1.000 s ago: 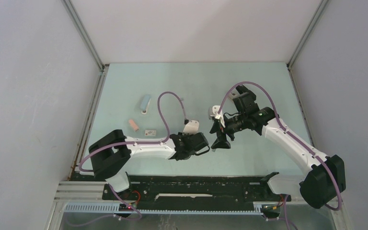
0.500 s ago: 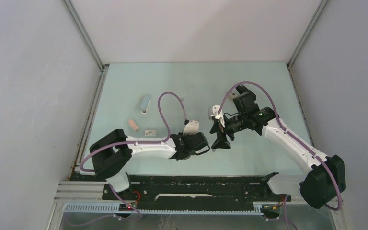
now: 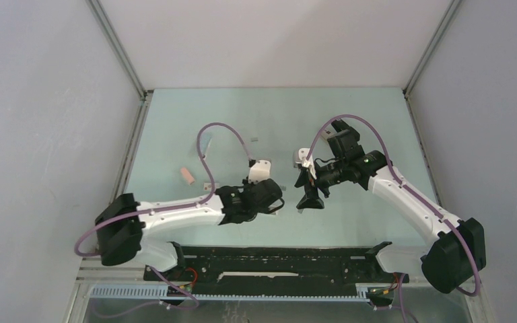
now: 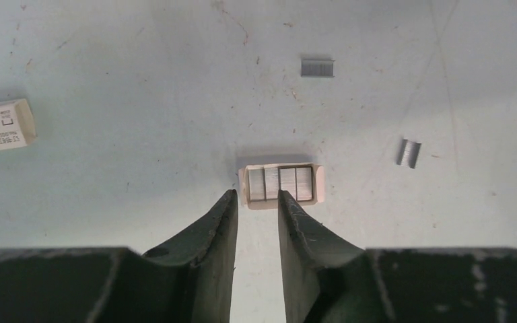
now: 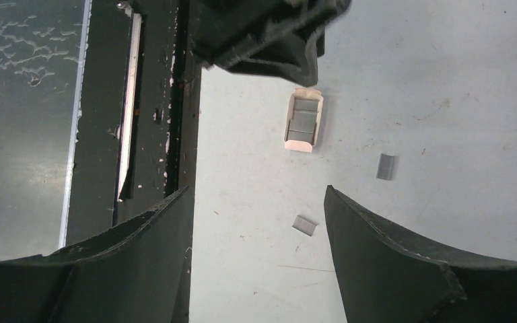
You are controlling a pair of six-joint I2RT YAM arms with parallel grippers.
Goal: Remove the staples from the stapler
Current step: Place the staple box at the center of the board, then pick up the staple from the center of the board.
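— Where are the staples (image 4: 317, 66) now?

— Some short strips lie loose on the worktop (image 4: 128, 87). Seen from the left hand (image 4: 257, 196), one strip is ahead and a little to the right, well apart from it. A second strip (image 4: 409, 153) is farther out to the right. More grey strips sit inside a small open tray (image 4: 319, 185), which is just in front of the fingertips.

— Does the left hand hold something?

— No. Its two fingers stand a narrow gap apart, with nothing between them. They do not touch the tray.

— And the right hand (image 5: 256, 195)?

— Its fingers are spread wide and they are empty. It hangs above the worktop. One strip shows below, between its fingers, and another lies ahead and to one side. The tray is farther ahead of it, close to the left hand.

— Anything else?

— A white box (image 4: 0, 126) lies far to the left of the left hand.
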